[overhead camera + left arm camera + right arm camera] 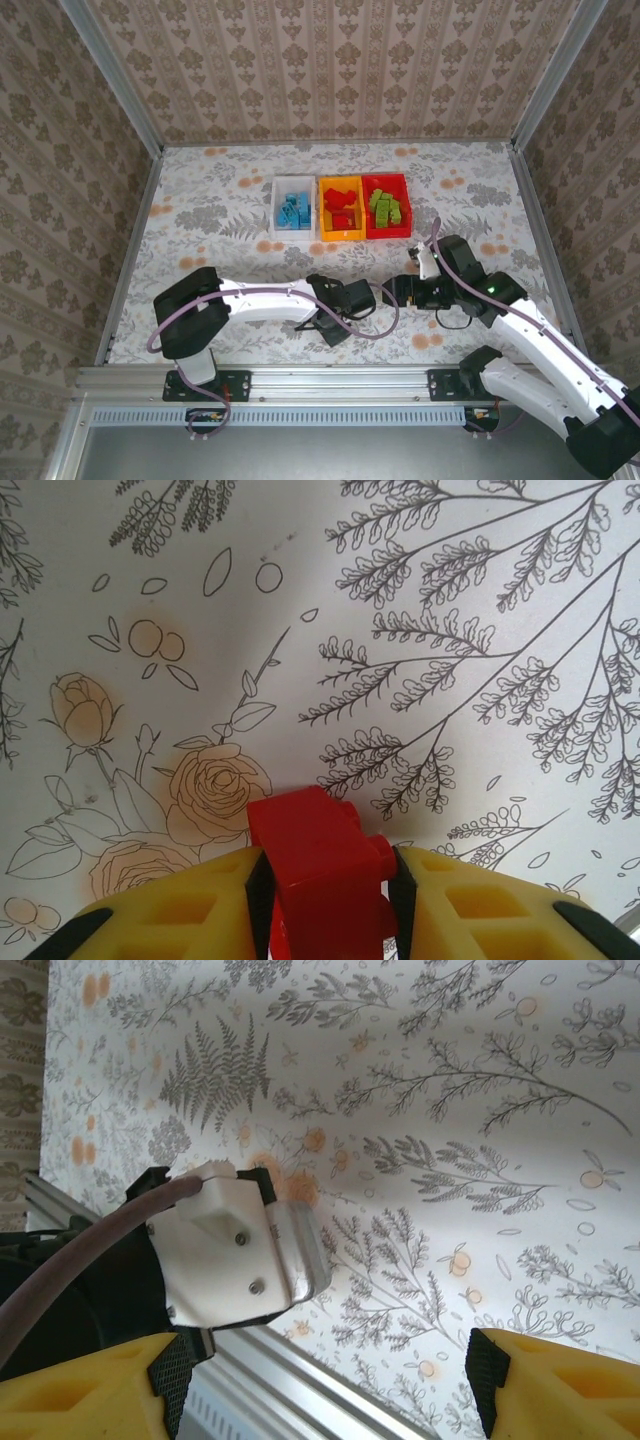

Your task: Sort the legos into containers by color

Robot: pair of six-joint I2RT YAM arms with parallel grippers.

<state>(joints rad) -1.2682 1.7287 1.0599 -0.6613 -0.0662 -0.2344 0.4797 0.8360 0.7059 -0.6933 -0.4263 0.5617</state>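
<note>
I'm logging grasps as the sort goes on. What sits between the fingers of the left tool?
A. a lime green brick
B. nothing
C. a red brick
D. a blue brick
C: in the left wrist view, a small red studded plastic brick is pinched from both sides between the yellow fingers of the left tool.

Legos binned by color
White bin [274, 208]: blues [294, 210]; orange-yellow bin [340, 237]: reds [341, 205]; red bin [388, 235]: greens [385, 208] — one red brick [320, 870] gripped, apart.

Left fingers [170, 910] pinched; right fingers [560, 1390] spread apart.
</note>
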